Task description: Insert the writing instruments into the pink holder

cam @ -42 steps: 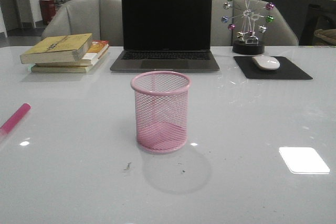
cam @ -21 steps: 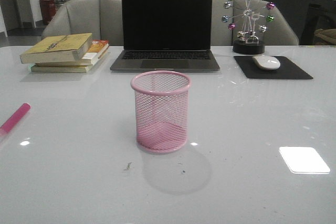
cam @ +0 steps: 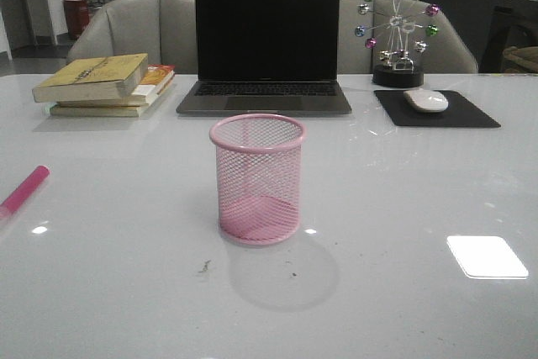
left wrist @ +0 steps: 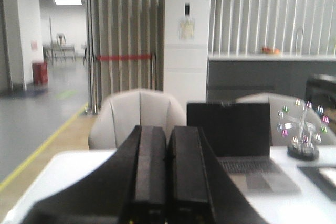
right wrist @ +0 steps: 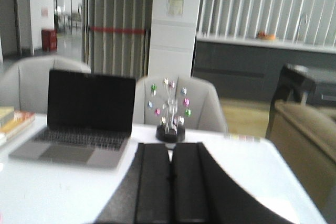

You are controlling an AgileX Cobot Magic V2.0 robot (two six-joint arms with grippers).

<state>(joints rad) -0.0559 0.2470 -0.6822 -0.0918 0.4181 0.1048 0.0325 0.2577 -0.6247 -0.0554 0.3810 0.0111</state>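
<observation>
Pink marker (cam: 24, 188) lies at nine o'clock of the empty pink holder (cam: 257, 179); light, stiff, smooth; I grasp mid-barrel; left gripper (left wrist: 167, 156) and right gripper (right wrist: 169, 174) both closed, empty.

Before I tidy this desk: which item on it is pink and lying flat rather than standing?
The magenta marker pen, lying flat at the table's left edge. The pink holder stands upright in the middle, empty.

The holder (cam: 257, 179) is pink wire mesh with a solid pink rim. A magenta marker (cam: 23, 188) lies at the glossy white table's (cam: 403, 208) left edge. The laptop (cam: 266, 44) is grey with a black screen; the mouse pad (cam: 437, 109) is black, the mouse (cam: 426, 100) white.
</observation>
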